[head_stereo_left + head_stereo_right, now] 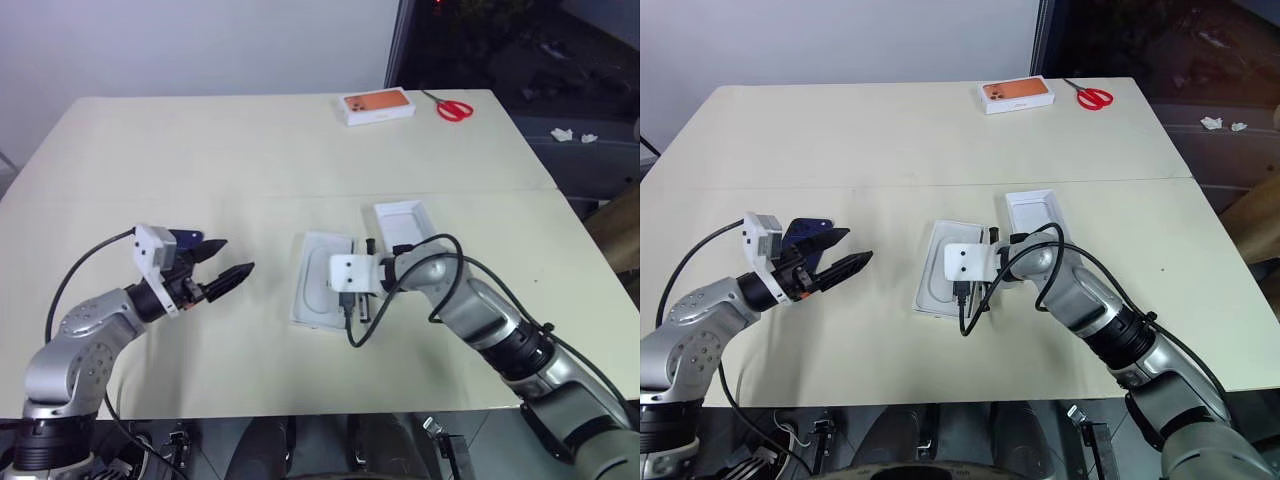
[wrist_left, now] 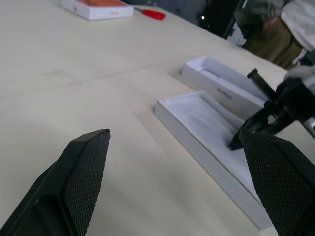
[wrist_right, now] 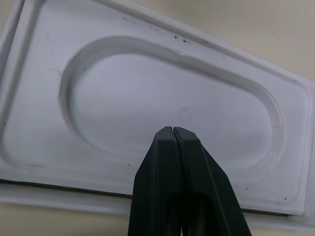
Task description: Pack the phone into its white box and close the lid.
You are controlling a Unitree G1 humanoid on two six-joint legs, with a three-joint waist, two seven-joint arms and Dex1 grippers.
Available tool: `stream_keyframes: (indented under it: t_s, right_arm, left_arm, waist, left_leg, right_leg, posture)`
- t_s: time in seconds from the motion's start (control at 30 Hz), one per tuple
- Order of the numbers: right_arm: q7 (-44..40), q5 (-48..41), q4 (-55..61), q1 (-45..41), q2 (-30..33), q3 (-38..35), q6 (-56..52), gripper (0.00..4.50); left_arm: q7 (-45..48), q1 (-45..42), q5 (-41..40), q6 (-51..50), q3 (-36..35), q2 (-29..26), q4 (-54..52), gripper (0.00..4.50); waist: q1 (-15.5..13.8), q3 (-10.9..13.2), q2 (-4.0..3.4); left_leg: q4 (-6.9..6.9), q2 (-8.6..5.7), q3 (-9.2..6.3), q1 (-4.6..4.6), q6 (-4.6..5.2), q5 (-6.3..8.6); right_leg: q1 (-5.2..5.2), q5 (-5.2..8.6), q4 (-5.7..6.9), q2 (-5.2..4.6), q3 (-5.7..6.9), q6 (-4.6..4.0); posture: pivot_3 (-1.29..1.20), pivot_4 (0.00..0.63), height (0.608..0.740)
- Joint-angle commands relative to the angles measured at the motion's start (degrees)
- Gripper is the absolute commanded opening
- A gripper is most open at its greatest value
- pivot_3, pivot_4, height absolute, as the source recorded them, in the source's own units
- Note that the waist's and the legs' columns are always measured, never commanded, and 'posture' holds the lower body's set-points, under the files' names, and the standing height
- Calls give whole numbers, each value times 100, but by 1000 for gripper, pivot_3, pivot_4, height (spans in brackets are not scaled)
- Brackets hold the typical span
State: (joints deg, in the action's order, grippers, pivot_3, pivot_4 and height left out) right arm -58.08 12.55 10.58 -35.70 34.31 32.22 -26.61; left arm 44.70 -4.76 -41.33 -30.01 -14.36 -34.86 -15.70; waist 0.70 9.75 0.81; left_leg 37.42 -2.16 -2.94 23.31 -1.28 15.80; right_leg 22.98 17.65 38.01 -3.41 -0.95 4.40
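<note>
I see R gripper (image 3: 173, 132) pinched closed over white insert (image 3: 147, 98) in white box (image 1: 305, 300); L gripper (image 1: 225, 262) spread wide, empty, near phone (image 1: 803, 232).

Dark navy-blue phone (image 1: 805, 232): mostly hidden behind the left pincer (image 1: 838, 255).
Thin white moulded insert with rounded recess (image 3: 147, 98): corners cut off by frame edges.
Shallow white cardboard box (image 1: 322, 283): right side covered by right wrist camera mount (image 1: 355, 275).
</note>
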Motion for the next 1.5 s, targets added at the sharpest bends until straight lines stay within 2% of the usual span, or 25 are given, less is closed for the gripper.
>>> stream_keyframes:
  t_s: [0.03,0.33,0.8,1.03,1.23,1.43,1.5]
  right_arm:
    - [-184,76,24,113,130,53,75,40]
    - [-316,127,-30,34,226,-35,228,40]
    - [124,206,-589,-370,-529,-82,532,40]
    - [69,466,-675,-147,-350,66,762,40]
    - [281,-235,-649,-317,-810,-707,364,40]
    - [-1,-734,-930,-176,-393,-1333,327,40]
    - [-136,-771,-1117,-101,-55,-1448,596,0]
  left_arm:
    - [-37,-1,-38,-5,-85,-4,-175,4446]
    - [-86,22,5,19,-19,55,-221,4446]
    - [-134,-55,86,28,-23,92,-185,4446]
    - [-169,-4,97,13,6,124,-238,4446]
    - [-127,79,196,45,114,127,-284,4446]
    - [35,159,1018,477,899,158,-69,4446]
    - [-9,24,898,301,957,266,-36,3902]
  waist:
    - [-3,0,0]
    - [-8,0,0]
    - [11,0,-1]
    - [7,0,-1]
    - [18,1,-1]
    - [-14,1,-2]
    - [-21,2,-2]
  left_leg:
    - [0,0,-1,-1,0,0]
    - [7,-2,-10,-1,0,0]
    - [26,-2,-16,-2,-3,-2]
    - [33,-2,-16,-2,-2,-1]
    - [42,-1,-20,-7,-3,-2]
    - [42,-7,-21,-6,0,0]
    - [44,-9,-21,-4,4,2]
  right_leg:
    - [-1,0,0,0,1,0]
    - [-10,0,0,0,8,0]
    - [-12,-1,14,3,13,-1]
    - [-17,-1,15,3,13,-1]
    - [-22,-3,26,6,15,-2]
    - [-29,-3,17,1,16,-3]
    - [-29,-3,14,-1,16,-4]
  posture:
    - [0,150,740]
    - [0,150,740]
    - [0,150,740]
    - [0,150,740]
    - [0,150,740]
    - [0,150,740]
    - [0,150,740]
